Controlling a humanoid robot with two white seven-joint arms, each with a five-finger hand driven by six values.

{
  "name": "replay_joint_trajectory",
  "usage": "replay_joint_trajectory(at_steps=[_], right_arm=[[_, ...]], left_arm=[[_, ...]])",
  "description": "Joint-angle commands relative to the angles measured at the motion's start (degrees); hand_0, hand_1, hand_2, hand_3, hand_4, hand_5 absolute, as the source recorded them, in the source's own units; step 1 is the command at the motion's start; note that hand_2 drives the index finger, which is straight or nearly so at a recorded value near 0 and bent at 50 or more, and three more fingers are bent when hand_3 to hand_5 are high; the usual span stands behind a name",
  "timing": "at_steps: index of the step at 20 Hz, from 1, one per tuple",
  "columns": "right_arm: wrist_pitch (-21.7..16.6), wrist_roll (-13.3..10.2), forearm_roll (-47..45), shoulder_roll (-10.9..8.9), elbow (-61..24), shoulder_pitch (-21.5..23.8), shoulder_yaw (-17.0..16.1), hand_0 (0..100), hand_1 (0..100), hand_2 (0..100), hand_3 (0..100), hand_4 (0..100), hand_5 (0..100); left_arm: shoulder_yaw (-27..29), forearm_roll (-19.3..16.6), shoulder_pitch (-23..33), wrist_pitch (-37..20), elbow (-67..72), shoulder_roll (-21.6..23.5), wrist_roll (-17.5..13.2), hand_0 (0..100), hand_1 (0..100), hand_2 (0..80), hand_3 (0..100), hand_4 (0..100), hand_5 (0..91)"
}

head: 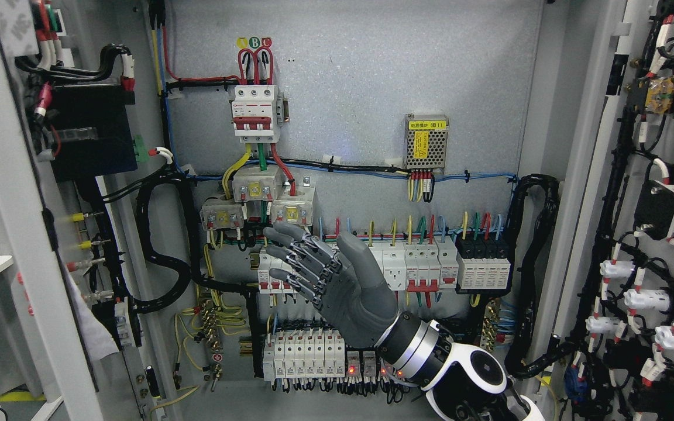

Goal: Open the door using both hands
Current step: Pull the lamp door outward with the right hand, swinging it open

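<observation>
We see an electrical cabinet w/ both doors swung wide. The left door (21, 193) is a pale grey painted metal panel at the picture's left edge, carrying a black box (88, 131) and taped wire bundles; the right door (653, 234) stands at the far right, its inner face covered w/ black cable looms and white plugs.

The right robot hand (328, 280) comes in from the lower right on a glossy white and black forearm w/ a silver wrist ring. Its matte grey fingers (290, 257), w/ exposed metal linkages, are spread flat and hold nothing, hovering in front of the breaker rows (302, 351) at centre.

The backplate (372, 76) is speckled galvanised steel. Up top sits a white 3-pole breaker (255, 111) w/ red toggles; round tags above it incl. a green "B". A perforated metal power supply (426, 142) bears a yellow label ending "(B1)". Corrugated black conduit (161, 245) loops at left, and small red LEDs glow along the bottom row.
</observation>
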Motion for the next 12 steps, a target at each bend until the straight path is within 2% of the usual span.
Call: replay_joint_trajectory(at_steps=[1, 5, 12], right_arm=[[-0.3, 3.5, -0.2, 0.0, -3.0, 1.8, 6.3, 22, 0, 0, 0, 0, 0], [-2.5, 3.7, -0.3, 0.0, -4.9, 3.4, 10.3, 22, 0, 0, 0, 0, 0], [-3.1, 3.7, -0.4, 0.0, -4.5, 3.3, 17.8, 22, 0, 0, 0, 0, 0]], left_arm=[[0.0, 0.1, 0.3, -0.4, -1.9, 1.6, 0.0, 29, 0, 2.9, 3, 3, 0.0], [0.0, 0.1, 0.1, -0.4, -1.9, 1.6, 0.0, 29, 0, 2.9, 3, 3, 0.0], [0.0, 0.1, 0.0, -0.5, -1.9, 1.7, 0.0, 29, 0, 2.8, 3, 3, 0.0]])
